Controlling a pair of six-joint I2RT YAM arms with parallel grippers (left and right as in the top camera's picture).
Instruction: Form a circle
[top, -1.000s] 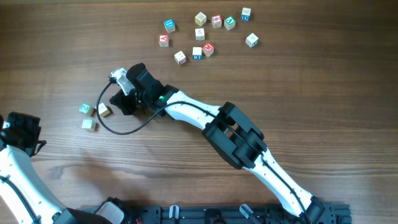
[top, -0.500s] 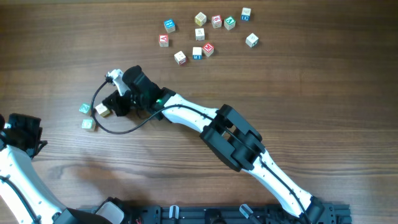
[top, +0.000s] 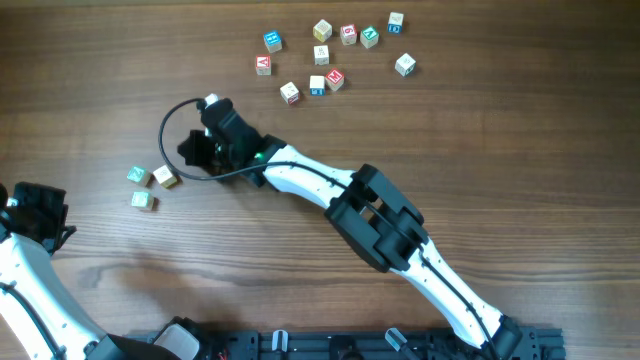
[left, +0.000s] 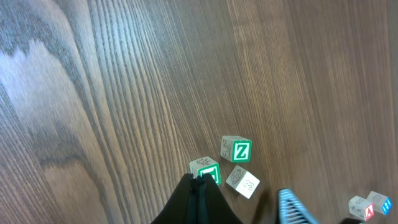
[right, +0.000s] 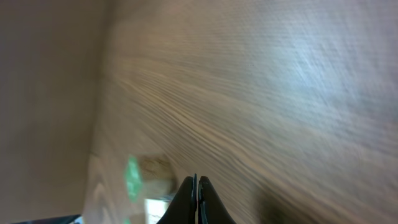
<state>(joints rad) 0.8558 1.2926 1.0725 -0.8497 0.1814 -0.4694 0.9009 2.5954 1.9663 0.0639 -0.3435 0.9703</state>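
Withdrawal is what marks this moment. At the near left, the left claw (left: 199, 184) is pinched fully shut on nothing and points toward the cluster of three small pale wooden letter cubes (top: 164, 177), which lies on the left part of the brown wood-grain bench (top: 500, 150). These cubes, among them a green-faced cube (top: 136, 175), sit close together in a loose triangle, hardly shifted from a second ago. There is no ring.

Just right of them, the right claw (right: 196, 185), also closed tight and empty, has drawn back toward the far side. Half a second ago it was pressed against the rightmost cube, and it now stands apart from it.

The larger scatter of coloured letter cubes (top: 330, 60) at the far middle lies where it was.

The nudge looks finished, but three cubes make no circle, so more would probably have to be brought over. The task seems at an early stage.
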